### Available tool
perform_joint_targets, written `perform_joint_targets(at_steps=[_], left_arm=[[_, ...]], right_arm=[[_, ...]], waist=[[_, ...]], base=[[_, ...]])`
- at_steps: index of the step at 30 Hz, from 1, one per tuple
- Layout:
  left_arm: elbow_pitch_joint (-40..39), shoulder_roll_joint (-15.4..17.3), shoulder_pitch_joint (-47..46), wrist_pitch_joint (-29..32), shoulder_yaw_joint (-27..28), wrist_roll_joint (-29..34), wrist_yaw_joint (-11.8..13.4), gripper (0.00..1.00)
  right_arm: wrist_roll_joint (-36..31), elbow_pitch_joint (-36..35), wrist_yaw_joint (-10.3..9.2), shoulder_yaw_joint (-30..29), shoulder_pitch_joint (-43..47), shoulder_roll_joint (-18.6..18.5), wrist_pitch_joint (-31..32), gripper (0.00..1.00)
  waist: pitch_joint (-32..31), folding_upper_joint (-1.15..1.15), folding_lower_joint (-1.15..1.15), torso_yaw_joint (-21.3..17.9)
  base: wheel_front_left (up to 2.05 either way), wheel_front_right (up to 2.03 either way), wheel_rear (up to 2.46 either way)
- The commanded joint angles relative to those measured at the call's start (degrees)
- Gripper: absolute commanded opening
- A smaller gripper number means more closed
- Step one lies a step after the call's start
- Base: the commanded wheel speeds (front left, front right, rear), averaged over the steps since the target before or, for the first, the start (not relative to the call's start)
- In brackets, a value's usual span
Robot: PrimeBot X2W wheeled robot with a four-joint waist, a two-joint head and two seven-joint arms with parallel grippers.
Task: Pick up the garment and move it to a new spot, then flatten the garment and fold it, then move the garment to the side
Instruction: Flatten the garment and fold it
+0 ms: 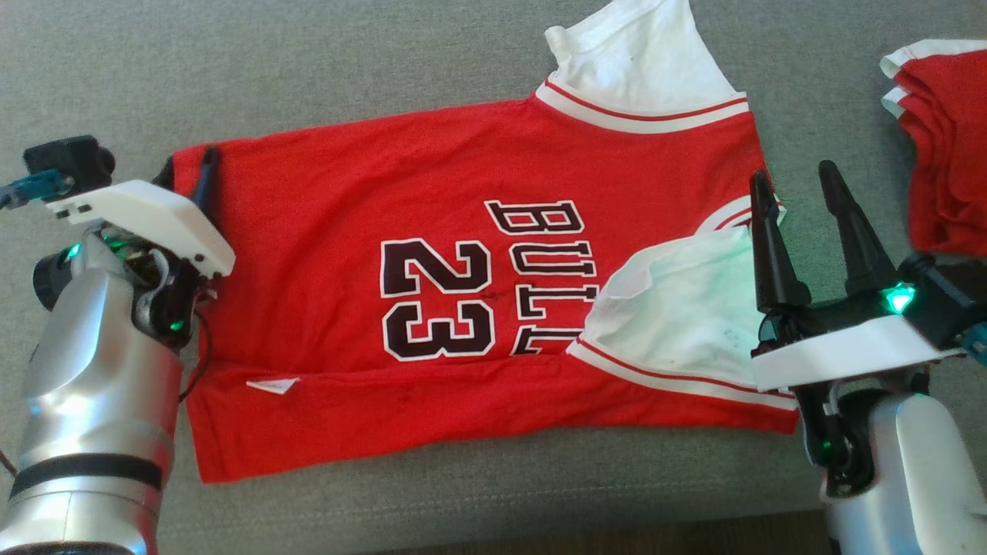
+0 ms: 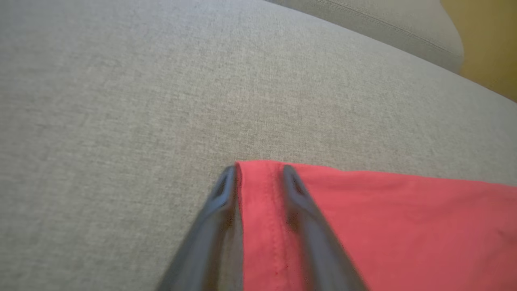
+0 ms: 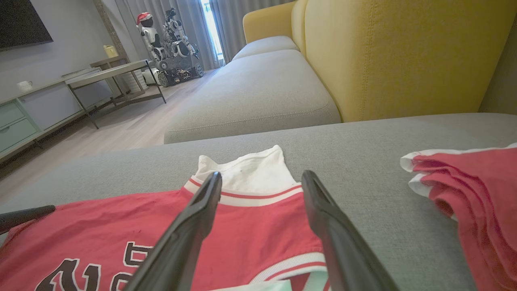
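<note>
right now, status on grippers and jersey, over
Left gripper open, straddling jersey hem corner. Right gripper open over its white-trimmed end. Jersey spread on couch; other red garment apart at right.

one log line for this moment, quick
jersey: spread on couch | left tool: open, straddling hem corner | right tool: open near armhole, empty

Red jersey [image 1: 324, 231], white sleeves, spread flat sideways, near edge folded over

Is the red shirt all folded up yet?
Not yet. The shirt lies spread flat, numbers showing; just its near edge looks turned over.
</note>
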Motion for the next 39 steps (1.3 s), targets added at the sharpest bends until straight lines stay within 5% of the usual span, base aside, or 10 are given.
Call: perform_joint_targets(at_steps=[1,12,27,38,39], left_arm=[[0.2,1.8,-0.3,0.5,1.0,-0.5,-0.4,0.0],[2.3,1.7,-4.5,-7.0,-2.9,1.2,-1.4,0.0],[1.1,-4.0,-11.8,-13.6,-8.6,2.0,-1.7,0.0],[1.4,-5.7,-13.8,-15.1,-12.5,-0.1,-1.7,0.0],[1.6,-5.7,-13.8,-15.3,-12.7,-0.3,-1.7,0.0]], right_arm=[[0.3,-1.6,0.21,1.3,-1.4,-0.3,-0.6,1.0],[1.9,7.6,0.21,-2.0,-13.4,-4.4,-1.9,1.0],[9.1,38.3,0.21,3.6,-40.3,-12.2,8.5,1.0],[7.7,56.0,0.21,7.7,-50.9,-12.8,14.2,1.0],[7.9,56.6,0.21,7.9,-51.3,-12.8,13.7,0.27]], waist=[[0.0,0.0,-0.01,0.0],[0.4,0.0,-0.01,2.0],[5.7,0.0,-0.01,10.1],[8.2,0.0,-0.01,12.0],[8.2,0.0,-0.01,12.0]], base=[[0.0,0.0,0.0],[0.0,0.0,0.0],[0.0,0.0,0.0],[0.0,0.0,0.0],[0.0,0.0,0.0]])
